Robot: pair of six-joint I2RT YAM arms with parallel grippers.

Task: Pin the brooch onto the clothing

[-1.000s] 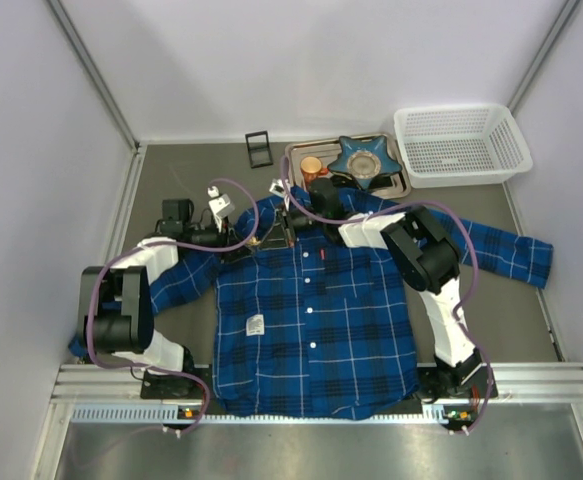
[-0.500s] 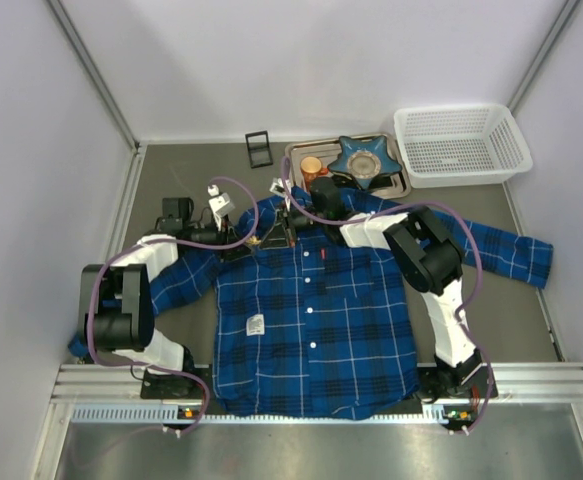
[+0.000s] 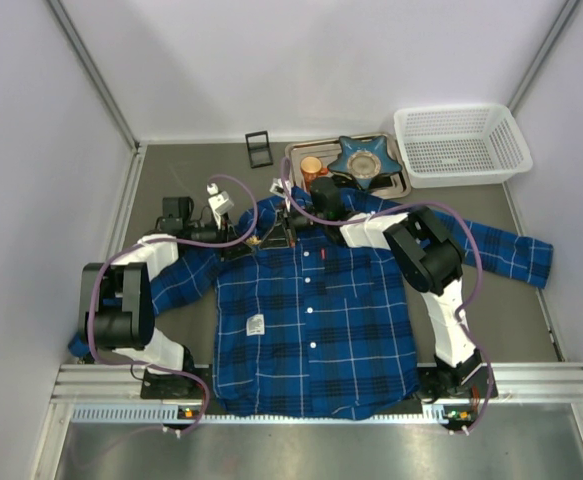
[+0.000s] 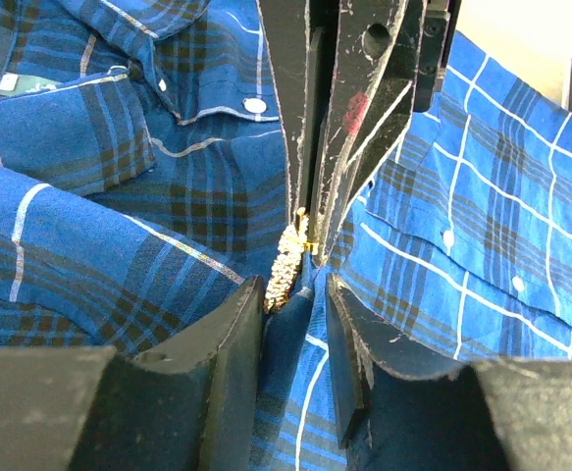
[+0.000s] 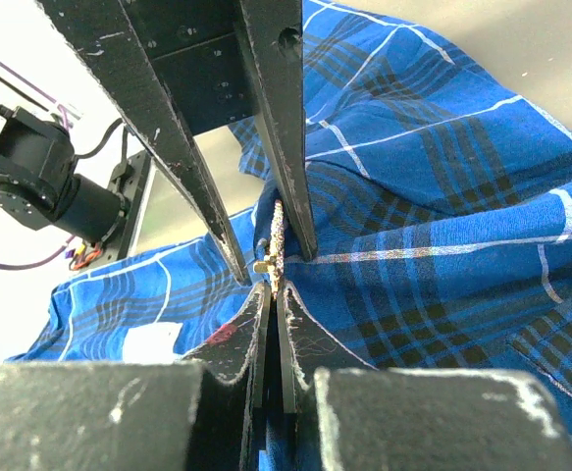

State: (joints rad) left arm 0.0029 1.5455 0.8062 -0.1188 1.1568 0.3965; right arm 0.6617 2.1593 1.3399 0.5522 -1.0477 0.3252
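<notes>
The blue plaid shirt (image 3: 311, 310) lies flat, front up, with its collar toward the back. Both grippers meet at the left side of the collar. My left gripper (image 3: 254, 244) comes in from the left. In the left wrist view its gripper (image 4: 295, 294) has a raised fold of shirt cloth (image 4: 295, 392) filling the space between its jaws. My right gripper (image 3: 287, 232) comes in from the right. In the right wrist view its gripper (image 5: 274, 287) is shut on the small gold brooch (image 5: 277, 245). The brooch (image 4: 287, 257) stands edge-on against the held fold.
A metal tray (image 3: 296, 150) at the back holds a blue star-shaped dish (image 3: 363, 155) and an orange cup (image 3: 312, 166). A white basket (image 3: 461, 145) stands at the back right. A small black stand (image 3: 259, 148) is left of the tray. White walls close in both sides.
</notes>
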